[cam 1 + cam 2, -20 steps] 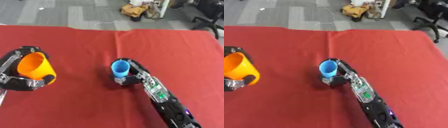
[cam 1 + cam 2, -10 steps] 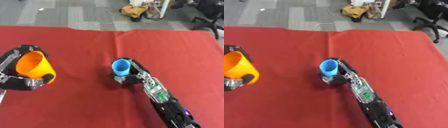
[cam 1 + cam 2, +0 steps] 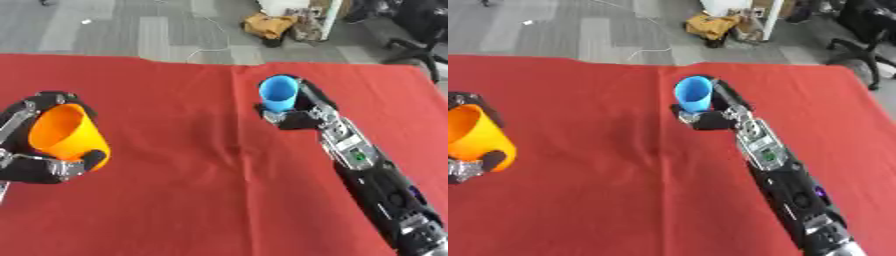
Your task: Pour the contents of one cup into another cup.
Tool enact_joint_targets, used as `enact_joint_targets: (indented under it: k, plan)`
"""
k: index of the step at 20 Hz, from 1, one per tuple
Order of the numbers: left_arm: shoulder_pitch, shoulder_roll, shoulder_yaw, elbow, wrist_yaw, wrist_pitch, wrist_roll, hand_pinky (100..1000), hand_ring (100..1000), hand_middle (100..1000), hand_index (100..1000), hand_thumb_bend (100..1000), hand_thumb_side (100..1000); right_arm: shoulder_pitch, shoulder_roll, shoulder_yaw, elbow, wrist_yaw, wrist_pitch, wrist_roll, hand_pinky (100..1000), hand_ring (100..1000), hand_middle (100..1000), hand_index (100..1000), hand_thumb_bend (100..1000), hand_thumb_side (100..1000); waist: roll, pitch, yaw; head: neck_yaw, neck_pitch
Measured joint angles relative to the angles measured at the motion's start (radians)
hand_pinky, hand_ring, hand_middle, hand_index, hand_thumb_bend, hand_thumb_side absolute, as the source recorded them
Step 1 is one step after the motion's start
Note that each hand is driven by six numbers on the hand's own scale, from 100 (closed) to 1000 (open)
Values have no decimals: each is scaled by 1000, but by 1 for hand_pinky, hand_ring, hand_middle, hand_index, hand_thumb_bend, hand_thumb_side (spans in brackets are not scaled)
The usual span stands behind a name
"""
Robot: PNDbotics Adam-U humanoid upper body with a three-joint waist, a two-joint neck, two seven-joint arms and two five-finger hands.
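Note:
My left hand (image 3: 39, 167) holds an orange cup (image 3: 66, 135) at the left of the red table, fingers and thumb curled round it, mouth tilted up and to the left. My right hand (image 3: 302, 112) is curled round a small blue cup (image 3: 279, 93) near the middle of the table, toward the far edge; the cup stands nearly upright with its mouth open upward. The two cups are well apart. I can see inside both cups.
A red cloth (image 3: 201, 200) covers the table. Beyond its far edge lies grey floor with a yellow-brown bag (image 3: 267, 22), a white cable (image 3: 214, 42) and an office chair (image 3: 420, 25).
The right hand has lifted the blue cup and carried it toward the far edge. The orange cup has stayed in the left hand at the left.

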Motion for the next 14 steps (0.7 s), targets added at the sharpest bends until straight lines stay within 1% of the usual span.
enact_joint_targets:
  k: [3, 6, 11, 14]
  plan:
    - [7, 4, -11, -4, -1, -6, -13, 636, 362, 226, 641, 100, 100, -31, -61, 14, -23, -26, -8, 9, 636, 489, 429, 698, 248, 100, -1, 0, 6, 0, 0]
    - [15, 15, -26, -4, -7, -16, -32, 637, 362, 226, 641, 100, 100, -60, -99, 32, -49, -41, -15, 25, 638, 491, 430, 699, 246, 100, -1, 0, 8, -1, 0]
    - [26, 29, -52, -6, -18, -41, -63, 641, 364, 228, 622, 100, 100, -94, -126, 63, -85, -50, -20, 53, 643, 495, 434, 702, 246, 100, -4, -1, 11, -3, 0]
    - [36, 42, -73, -7, -17, -66, -95, 642, 363, 226, 615, 100, 100, -132, -137, 90, -108, -50, -26, 78, 645, 497, 436, 704, 246, 100, -7, -6, 11, -3, -1]
